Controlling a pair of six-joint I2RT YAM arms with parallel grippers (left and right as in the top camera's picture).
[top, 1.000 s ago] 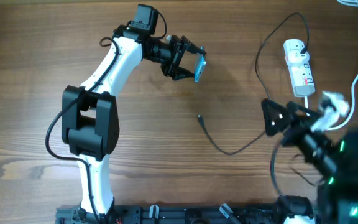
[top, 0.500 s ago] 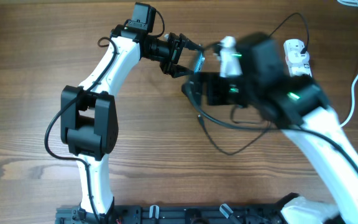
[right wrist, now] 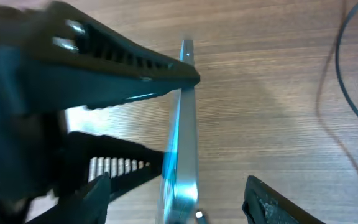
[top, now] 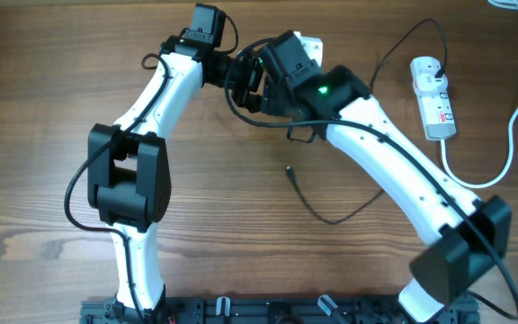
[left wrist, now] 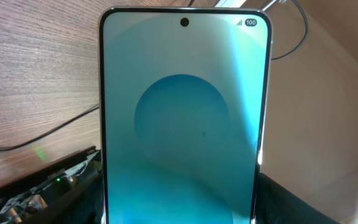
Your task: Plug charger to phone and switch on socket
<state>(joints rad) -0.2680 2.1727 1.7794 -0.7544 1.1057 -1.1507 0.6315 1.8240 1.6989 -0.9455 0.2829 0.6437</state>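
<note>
The phone (left wrist: 185, 118), cyan screen lit, fills the left wrist view, and my left gripper (left wrist: 182, 214) is shut on its lower sides. In the right wrist view the phone (right wrist: 182, 143) shows edge-on and upright above the table. My right gripper (right wrist: 182, 205) is open, one finger on each side of the phone with a gap on both sides. In the overhead view the right wrist hides the phone, and the two grippers (top: 241, 76) (top: 268, 90) meet at the top centre. The charger tip (top: 289, 169) lies loose on the table. Its black cable runs to the white socket (top: 433, 97).
A white cable (top: 511, 135) runs along the right edge past the socket. The charger's black cable loops over the table between the right arm and the socket, and it also shows in the right wrist view (right wrist: 347, 81). The table is brown wood.
My right arm has swung from the lower right across the table up to the phone, and its open jaws now straddle it. The left arm and the phone have barely moved.
</note>
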